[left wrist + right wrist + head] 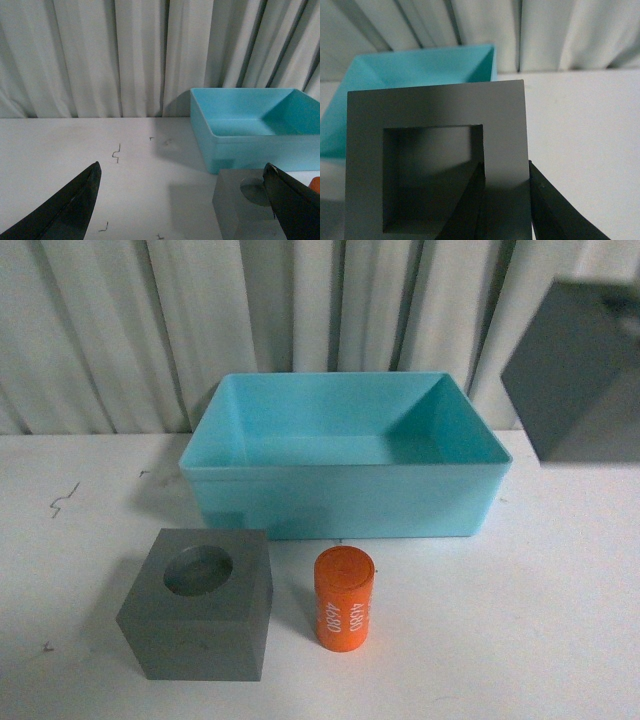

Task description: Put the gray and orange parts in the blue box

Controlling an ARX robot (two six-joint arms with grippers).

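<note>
The blue box (340, 495) stands open at the middle back of the white table. In front of it sit the gray cube with the round recess (200, 605) and the upright orange cylinder (344, 598) with white lettering. My right gripper (505, 172) is shut on one wall of the gray cube with the square hole (437, 105), one finger inside the hole; the cube (575, 365) hangs in the air to the right of the box. My left gripper (182, 175) is open and empty, well above the table, with the round-recess cube (240, 202) beside one finger.
White curtains (300, 310) hang behind the table. Small dark marks (117, 152) dot the white tabletop (520, 640). The box also shows in the left wrist view (250, 125) and the right wrist view (415, 67).
</note>
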